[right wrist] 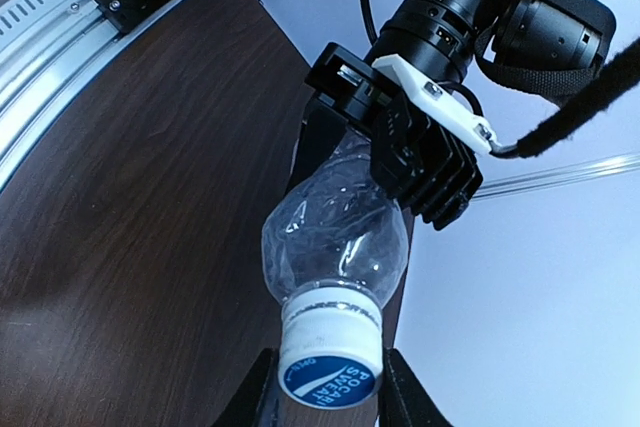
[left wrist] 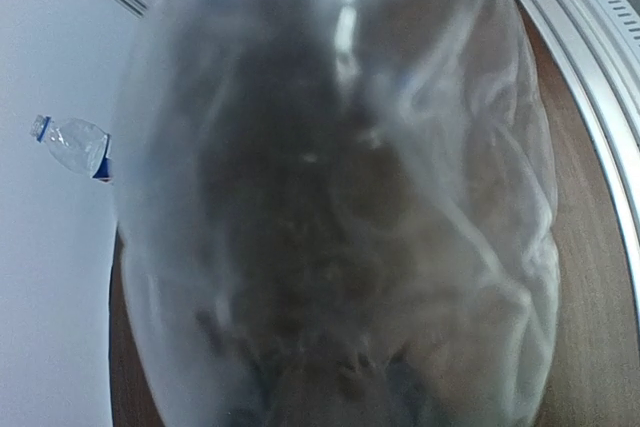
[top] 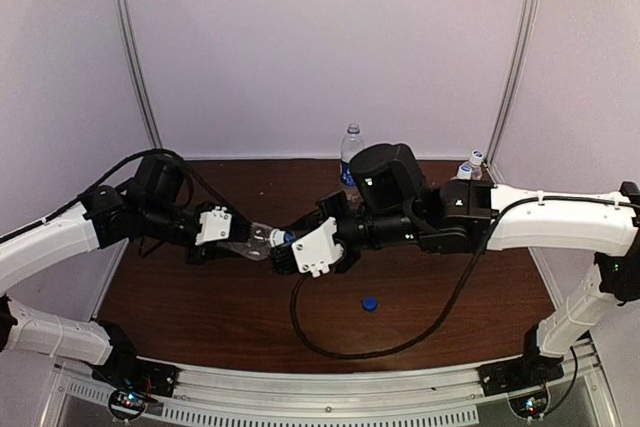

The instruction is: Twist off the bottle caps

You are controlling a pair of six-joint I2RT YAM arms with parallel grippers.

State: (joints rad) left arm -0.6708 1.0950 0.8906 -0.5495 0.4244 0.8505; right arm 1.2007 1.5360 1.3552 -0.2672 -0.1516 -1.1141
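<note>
- Nearest to us, a loose dark blue cap [top: 370,302] lies on the table [top: 200,297], on its own and well apart from both arms
- Up over mid-table we have the held bottle [right wrist: 335,232], clear plastic, lying on its side between the two arms and off the wood
- The left claw [top: 238,239] is clamped narrow around its body, and from the left wrist the blurred plastic fills nearly the whole view
- The neck points at the right arm, and there's the white-and-blue cap [right wrist: 330,357] on it, blue disc facing the right wrist camera
- The right claw [right wrist: 328,405] is pinched onto that cap, a finger against either side of the white rim; whether the cap has loosened we cannot tell
- Further back, an upright bottle [top: 350,152] with no cap stands at the rear edge near the middle, its lower part hidden behind the right arm
- Farthest, in the right rear corner, two more bottles [top: 468,169] stand just beside each other, only their capped tops showing above the arm
</note>
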